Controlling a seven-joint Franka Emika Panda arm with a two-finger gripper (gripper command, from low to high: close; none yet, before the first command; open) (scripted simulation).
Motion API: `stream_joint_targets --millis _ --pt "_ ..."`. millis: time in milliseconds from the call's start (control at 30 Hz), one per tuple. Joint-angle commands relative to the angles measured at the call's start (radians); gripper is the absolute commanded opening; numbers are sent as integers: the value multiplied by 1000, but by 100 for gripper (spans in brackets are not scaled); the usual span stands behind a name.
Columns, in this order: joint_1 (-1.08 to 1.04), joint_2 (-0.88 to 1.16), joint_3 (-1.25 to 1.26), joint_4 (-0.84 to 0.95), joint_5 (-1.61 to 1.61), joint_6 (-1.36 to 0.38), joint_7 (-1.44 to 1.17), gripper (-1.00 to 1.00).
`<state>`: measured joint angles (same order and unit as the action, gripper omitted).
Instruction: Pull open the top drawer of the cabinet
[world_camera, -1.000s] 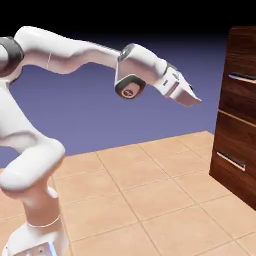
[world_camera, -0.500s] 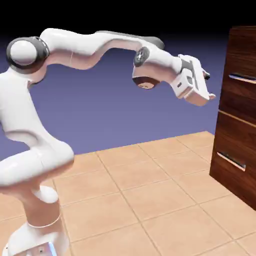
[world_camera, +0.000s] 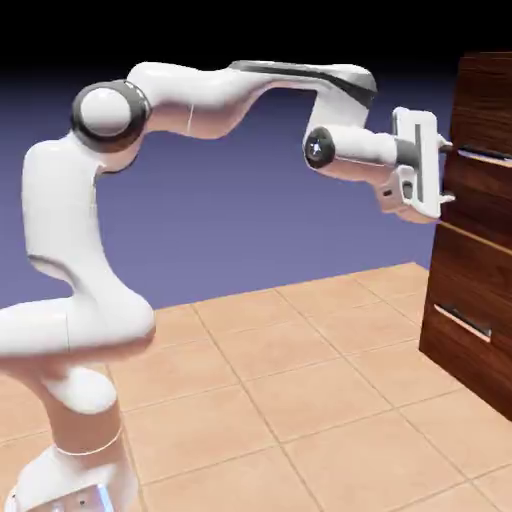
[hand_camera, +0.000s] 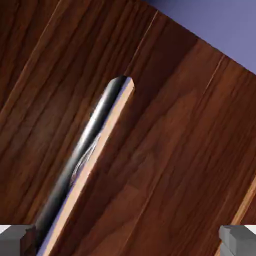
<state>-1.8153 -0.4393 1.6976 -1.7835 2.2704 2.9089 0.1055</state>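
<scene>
Item: cabinet (world_camera: 478, 230). Tall, dark brown wood grain, standing at the right edge of the exterior view on the tan tiled surface (world_camera: 300, 400). Two stacked drawer fronts show, each with a slim silver bar handle.

Item: top drawer (world_camera: 484, 175). Upper of the two fronts, its handle (world_camera: 482, 155) running level near the front's middle. The front sits flush with the cabinet face; I see no gap. In my hand view the same handle (hand_camera: 85, 160) crosses the frame on a slant, from the lower left up toward the middle, with wood grain filling nearly everything else.

Item: lower drawer (world_camera: 470, 330). Its own silver handle is well below my hand.

Item: my pincer (world_camera: 443, 160). Jaws spread wide, nothing between them. It sits level at the top drawer's height, just beside the handle's near end; whether it touches, I cannot tell. In the hand view the two grey fingertips (hand_camera: 15, 239) stand far apart at the bottom corners, the handle's lower end next to the left one.
</scene>
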Motion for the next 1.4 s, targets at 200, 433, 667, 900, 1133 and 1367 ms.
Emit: stream_joint_targets --millis 200,433,667,900,1133,1367 --pt "-245 18 228 138 304 -17 -85 0" --pt "-439 -27 392 283 428 -14 -60 0" --pt "-584 -147 490 444 345 12 96 -100" --pt "-353 33 328 196 468 -30 -135 -100" --pt "-99 193 131 38 576 -36 -367 -100" --pt "154 260 -101 -34 628 -37 -477 -100"
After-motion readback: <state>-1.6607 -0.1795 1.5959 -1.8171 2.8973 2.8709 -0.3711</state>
